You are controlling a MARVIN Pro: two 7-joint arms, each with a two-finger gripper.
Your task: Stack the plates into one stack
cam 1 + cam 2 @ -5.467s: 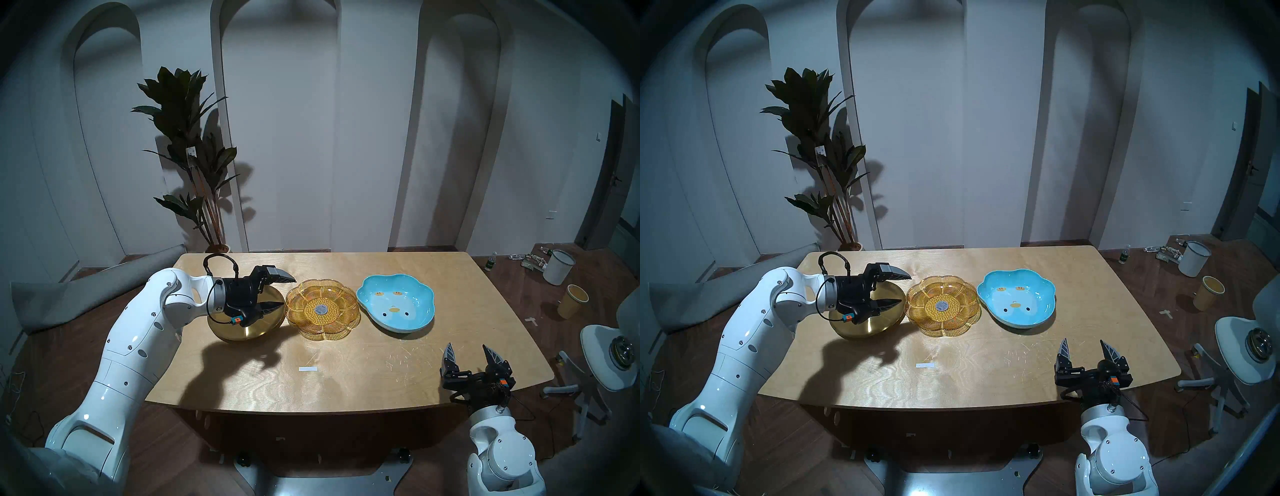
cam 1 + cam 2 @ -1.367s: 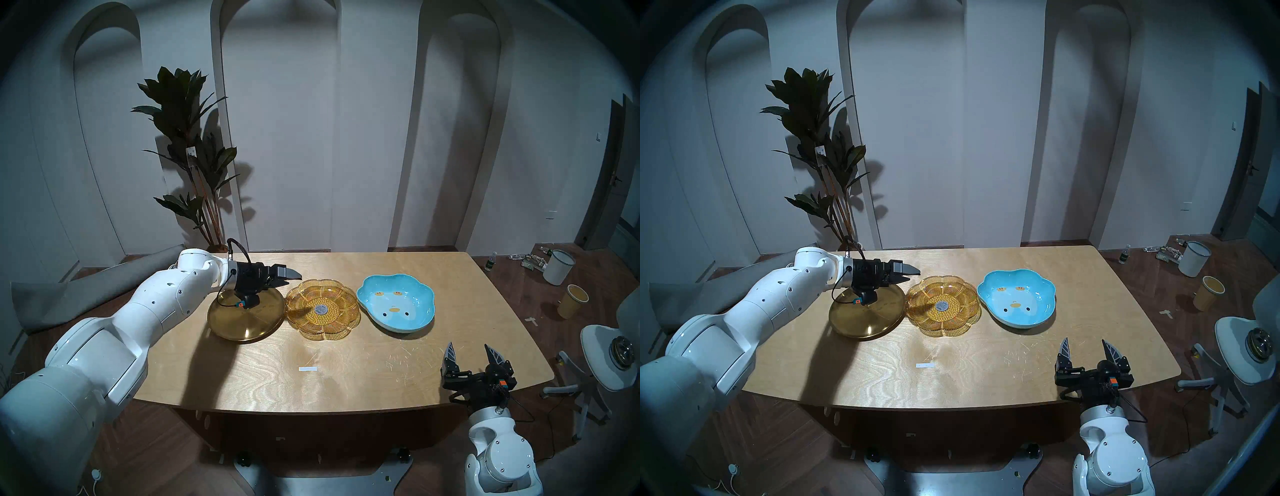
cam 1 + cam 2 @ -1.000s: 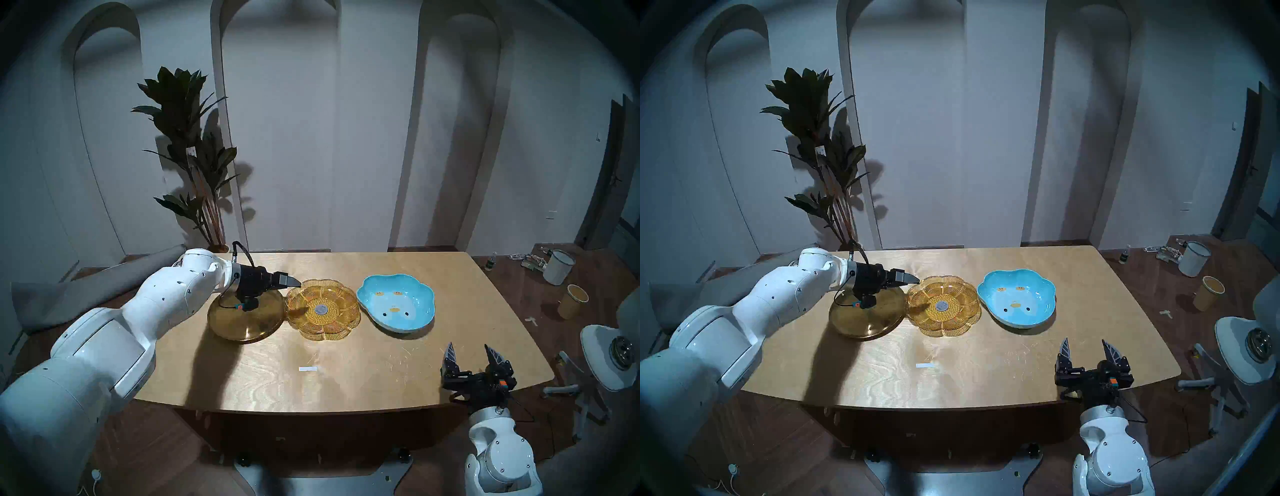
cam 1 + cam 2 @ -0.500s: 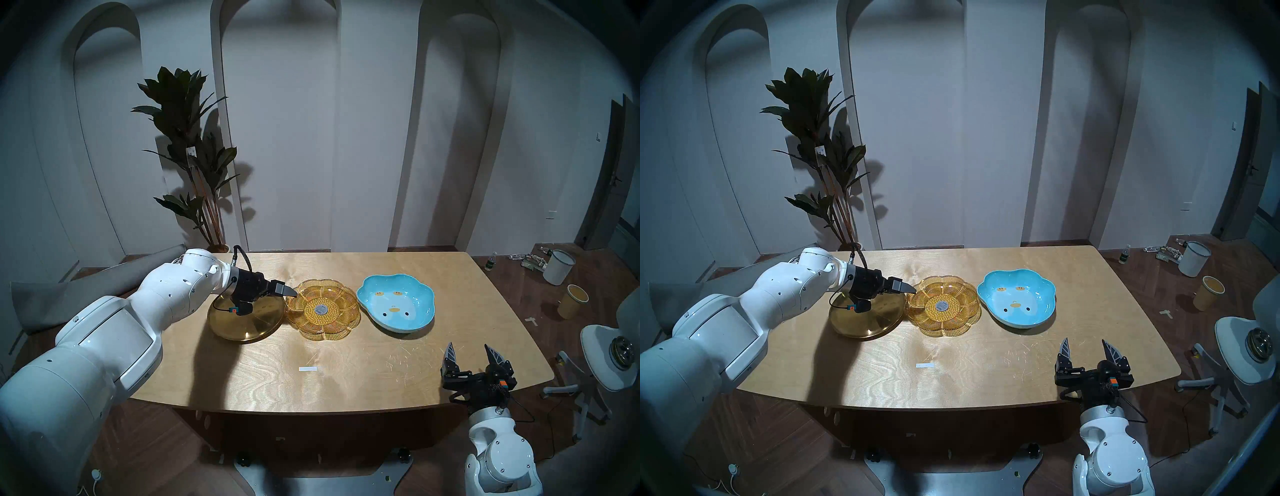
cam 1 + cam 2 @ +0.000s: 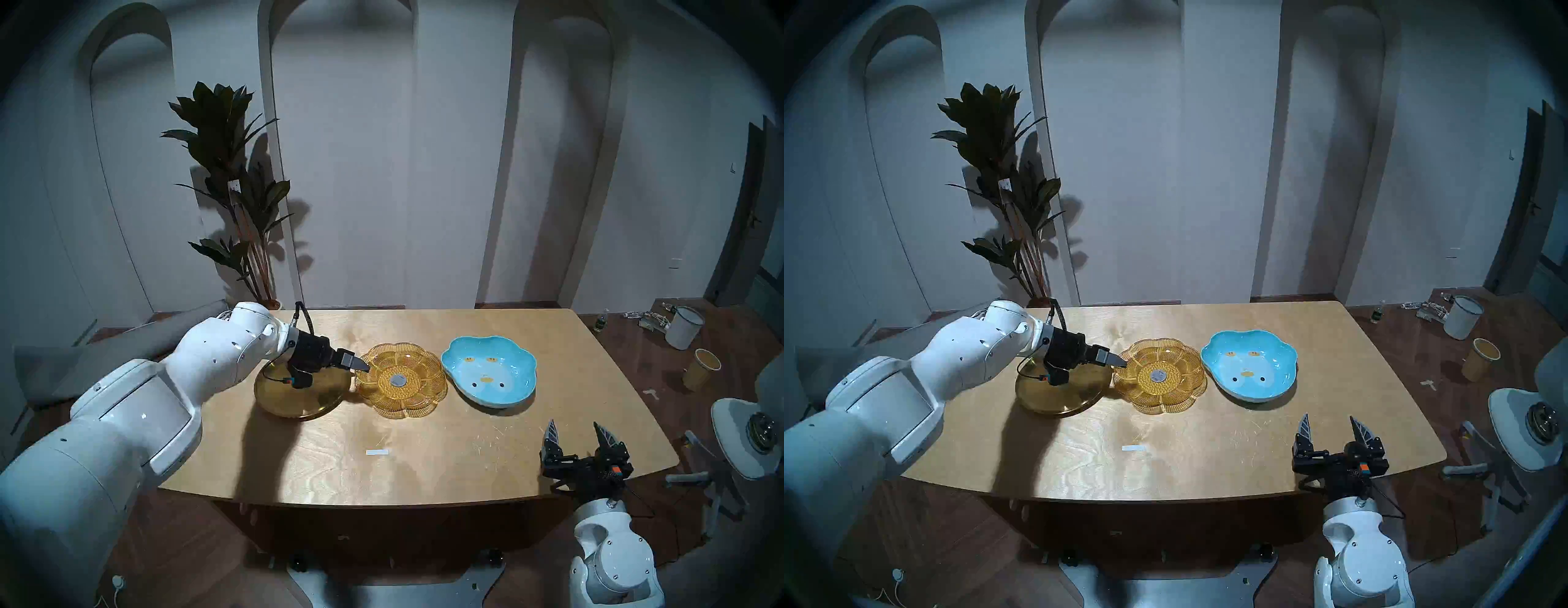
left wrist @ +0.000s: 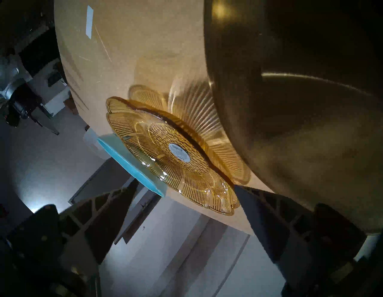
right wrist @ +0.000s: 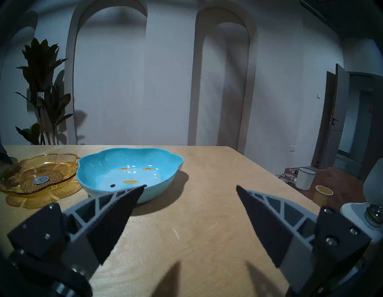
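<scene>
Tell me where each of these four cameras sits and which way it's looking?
Head stereo left: high, looking down on the wooden table; both arms, open right gripper.
Head stereo right: nearly the same picture, slightly shifted.
Left wrist: tilted, close over the round gold metal plate and amber ribbed flower-shaped plate; open left gripper.
Right wrist: level, facing the light-blue lobed dish.
Shared: both wrist views show the amber plate and blue dish.

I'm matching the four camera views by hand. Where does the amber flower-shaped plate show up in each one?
Head stereo left: amber flower plate, table middle, just right of centre-left.
Head stereo right, same spot, slightly further left.
Left wrist, picture centre, tilted view.
Right wrist, far left edge.
Shared landmark: the blue lobed dish beside it.
</scene>
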